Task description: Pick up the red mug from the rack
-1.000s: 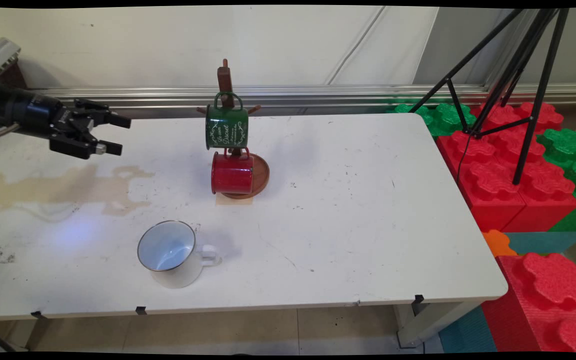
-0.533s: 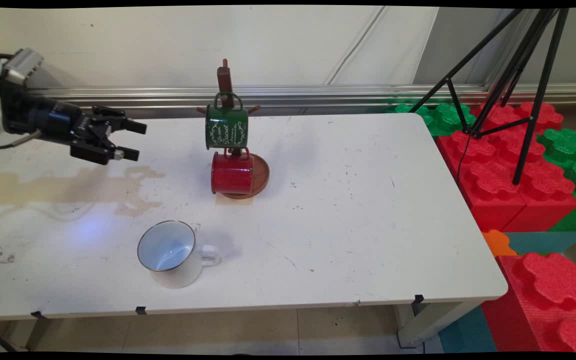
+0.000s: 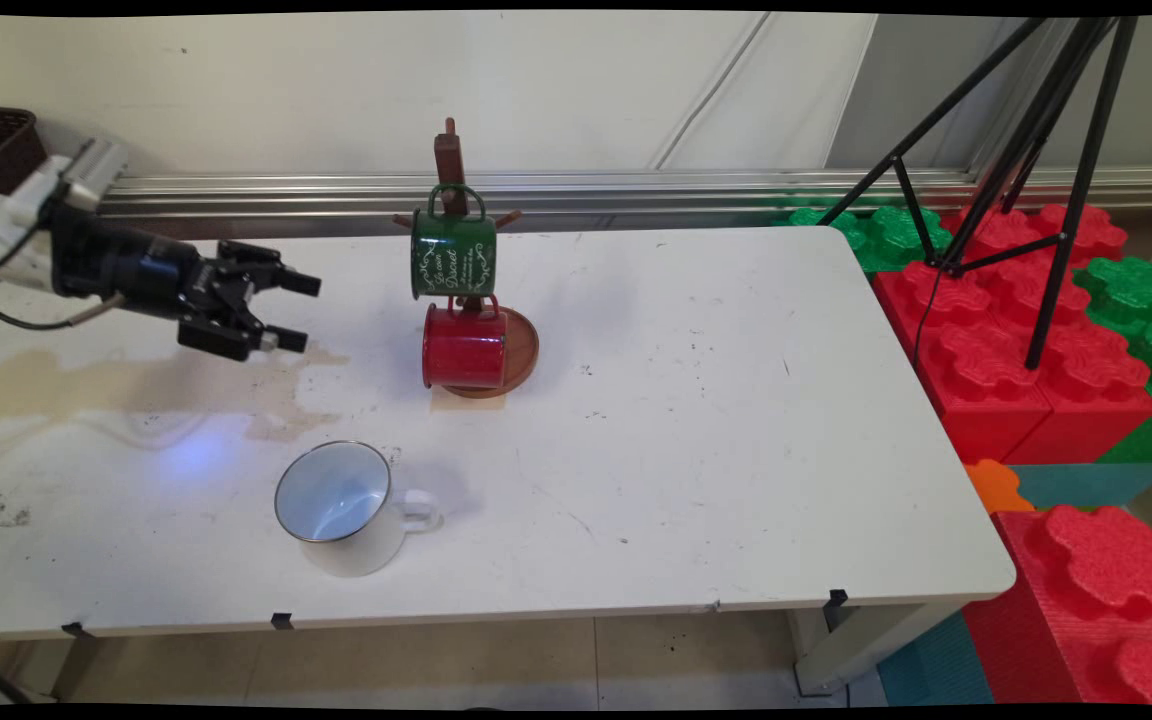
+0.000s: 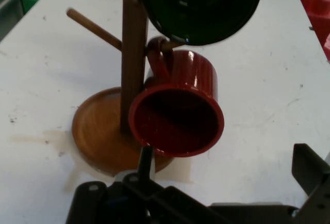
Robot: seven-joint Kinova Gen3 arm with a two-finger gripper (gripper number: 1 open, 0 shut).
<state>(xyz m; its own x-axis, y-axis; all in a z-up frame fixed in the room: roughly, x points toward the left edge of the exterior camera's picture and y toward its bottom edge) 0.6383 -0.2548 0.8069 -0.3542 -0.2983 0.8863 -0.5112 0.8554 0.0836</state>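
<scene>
Hand (image 3: 293, 312) hovers empty with fingers spread, left of the wooden mug tree (image 3: 456, 160), level with the red mug (image 3: 463, 348) hung by its handle below the green mug (image 3: 453, 254); white mug (image 3: 341, 505) sits nearer on the table (image 3: 696, 420).

I see the mug tree (image 3: 456, 250) at the table's (image 3: 716, 430) middle rear, two mugs (image 3: 453, 255) hanging on it, one above the other. Another mug (image 3: 341, 505) sits nearer, left. My gripper (image 3: 298, 312) hovers left of the tree.

White table (image 3: 716, 420) w/ wooden mug tree (image 3: 516, 345), white mug (image 3: 341, 505), brown arm shadow.
</scene>
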